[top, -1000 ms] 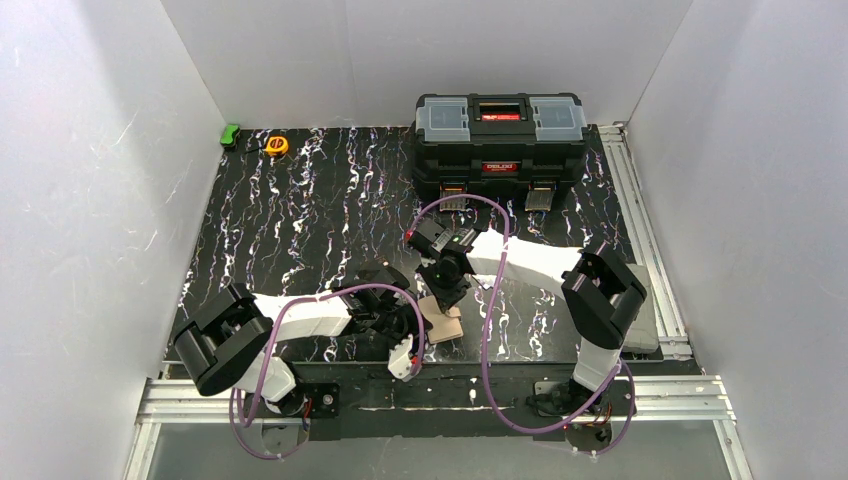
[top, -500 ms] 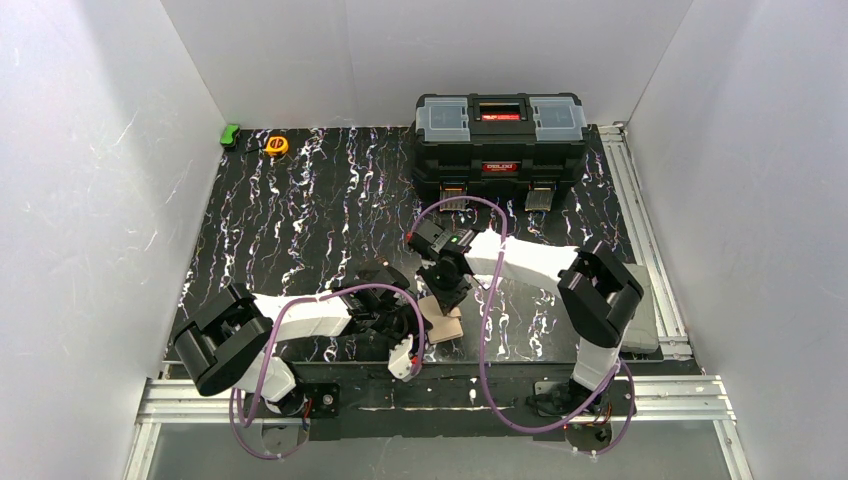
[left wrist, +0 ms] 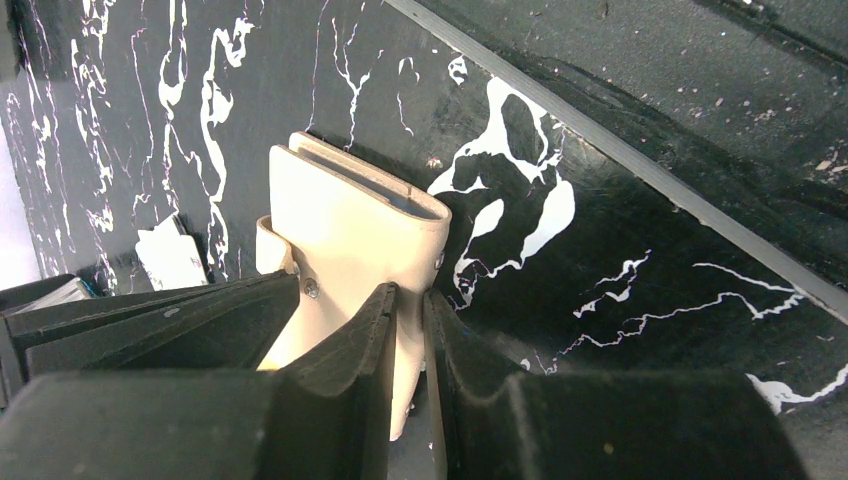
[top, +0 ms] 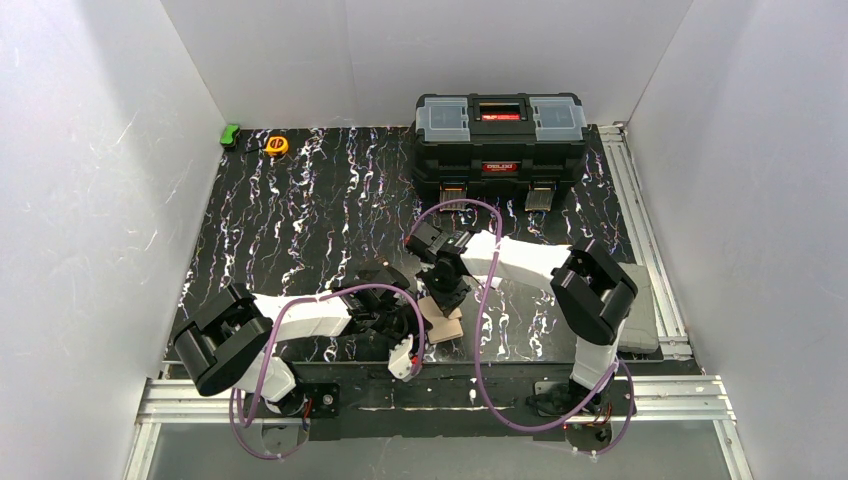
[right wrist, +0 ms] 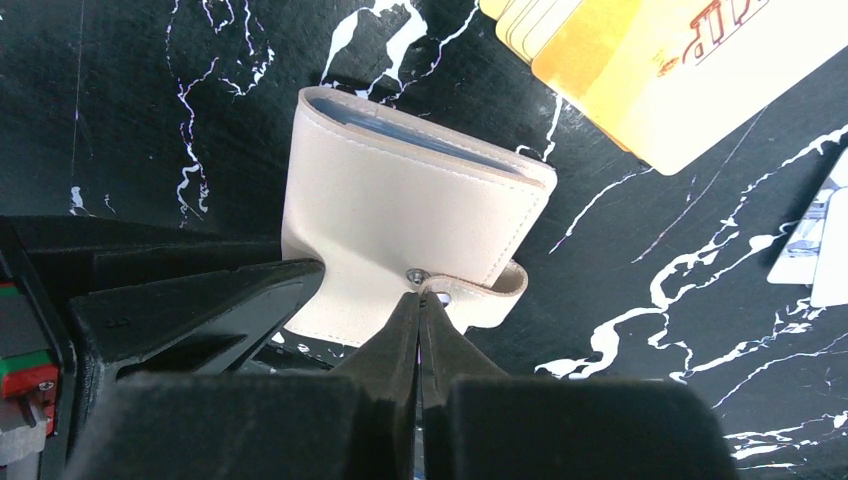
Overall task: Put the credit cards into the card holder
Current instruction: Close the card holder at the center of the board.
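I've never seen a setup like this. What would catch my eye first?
A big black toolbox stands at the marbled table's far edge. Nearer, both arms meet over a cream card holder: the left gripper pinches it, the right gripper is closed at its snap tab. An orange card lies close by.

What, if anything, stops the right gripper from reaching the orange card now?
Probably yes. The orange card lies uncovered just beyond the card holder, nothing between. But the right gripper is shut at the holder's snap tab and must open first.
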